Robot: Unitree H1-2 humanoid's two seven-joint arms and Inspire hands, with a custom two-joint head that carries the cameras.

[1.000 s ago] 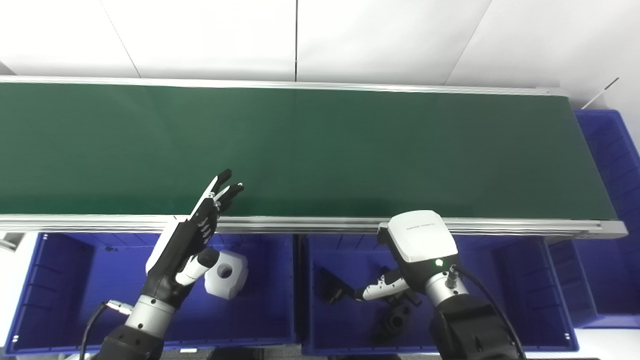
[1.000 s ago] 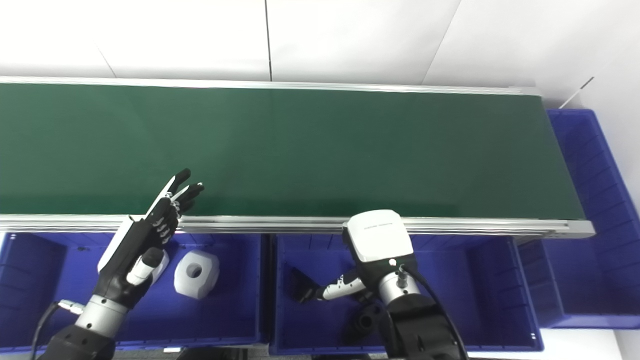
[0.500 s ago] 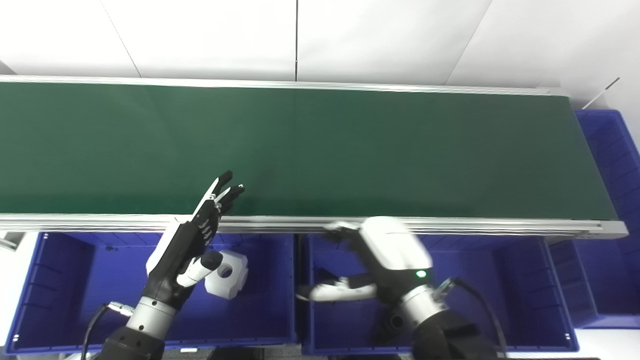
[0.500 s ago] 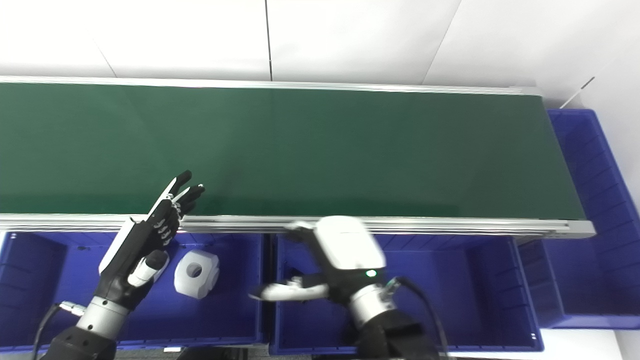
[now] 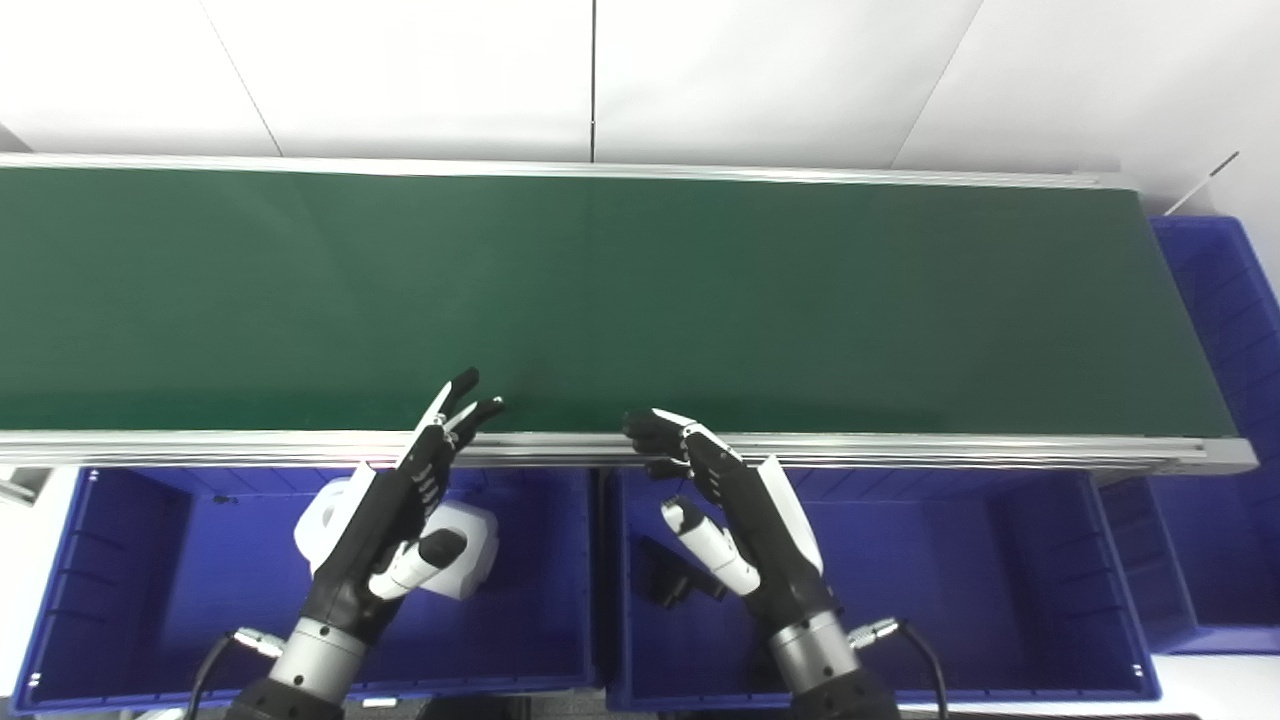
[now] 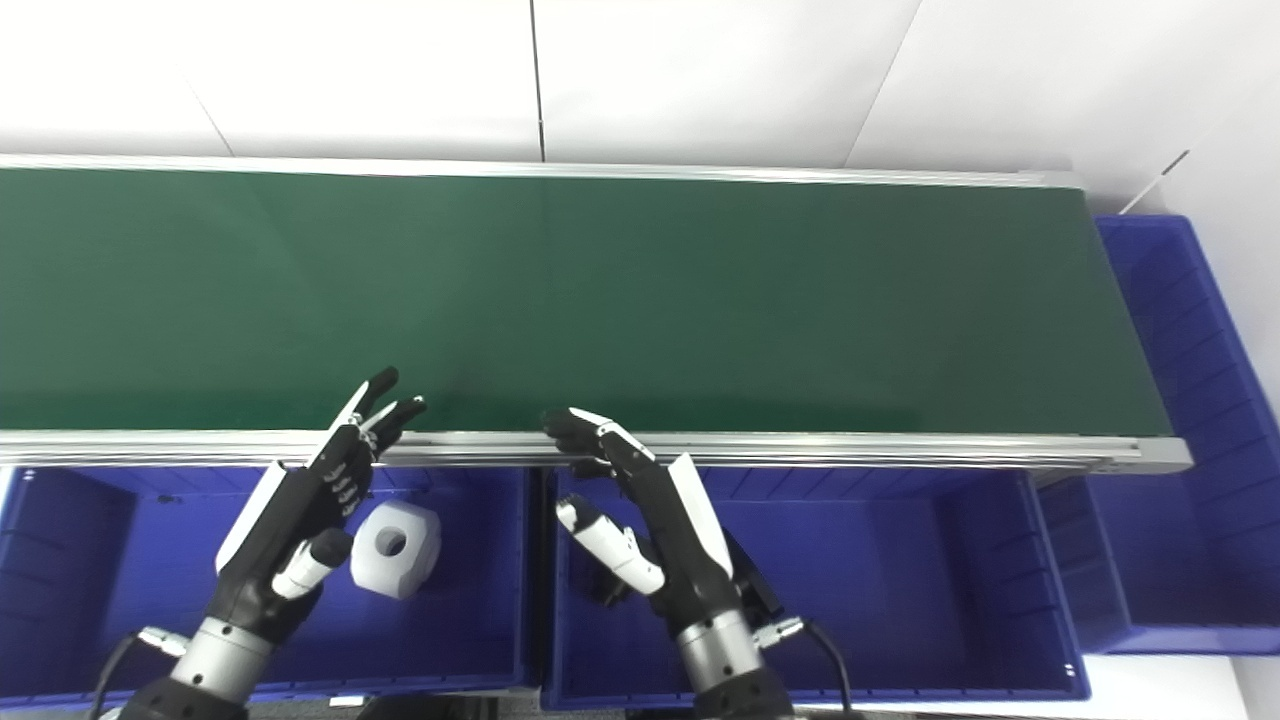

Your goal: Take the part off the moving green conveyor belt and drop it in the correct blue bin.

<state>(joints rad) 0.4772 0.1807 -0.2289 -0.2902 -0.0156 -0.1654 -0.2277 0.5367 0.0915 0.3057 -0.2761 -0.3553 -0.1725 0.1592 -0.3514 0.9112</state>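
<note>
The green conveyor belt (image 5: pixel 640 300) runs across the view and carries no part. My left hand (image 5: pixel 395 510) is open above the left blue bin (image 5: pixel 120 590), its fingertips over the belt's near rail. A white part (image 6: pixel 395 548) lies in that bin, partly hidden by the hand. My right hand (image 5: pixel 725 510) is open above the middle blue bin (image 5: pixel 1000 590), palm turned left, fingertips at the near rail. A black part (image 5: pixel 668 578) lies in that bin beneath the hand.
A third blue bin (image 5: pixel 1225 400) stands past the belt's right end. The aluminium near rail (image 5: pixel 900 447) separates the belt from the bins. A white wall rises behind the belt.
My right hand has come up out of the middle bin, turned over and opened, its fingertips now at the near rail. The left hand shifted slightly right and lower.
</note>
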